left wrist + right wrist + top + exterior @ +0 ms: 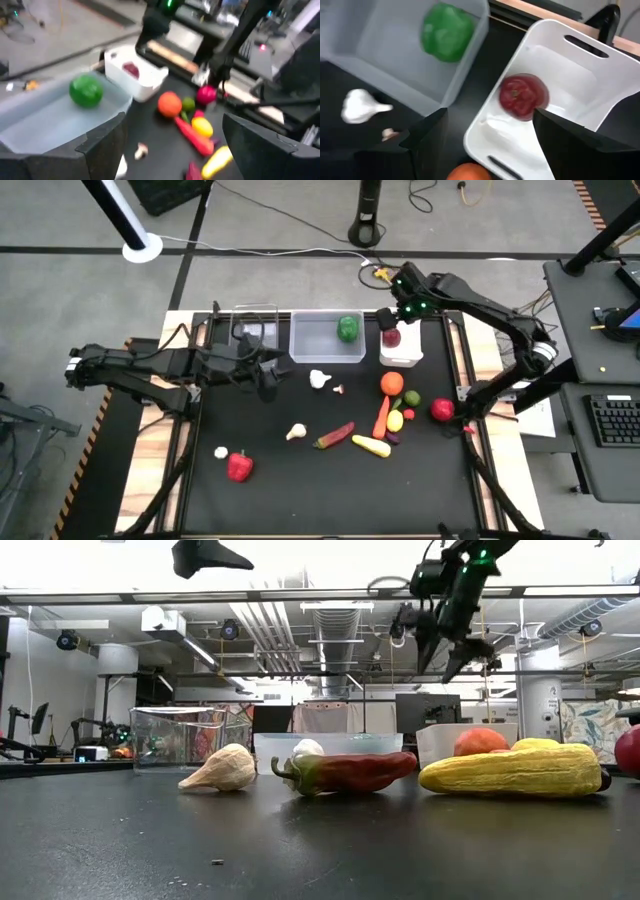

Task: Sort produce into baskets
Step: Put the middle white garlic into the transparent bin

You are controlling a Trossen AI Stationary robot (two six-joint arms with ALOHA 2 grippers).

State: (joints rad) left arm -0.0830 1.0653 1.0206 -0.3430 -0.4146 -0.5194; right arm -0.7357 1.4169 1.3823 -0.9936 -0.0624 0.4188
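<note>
Red apple point(522, 96) sits in white bin point(580, 107), right gripper point(392, 323) above, fingers spread, released; left gripper point(268, 376) idle, empty, near clear bin point(254, 326)

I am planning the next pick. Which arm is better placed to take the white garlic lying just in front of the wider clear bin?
Left. Its open claw is beside the garlic; the right claw, also open, hangs above the white bin.
</note>
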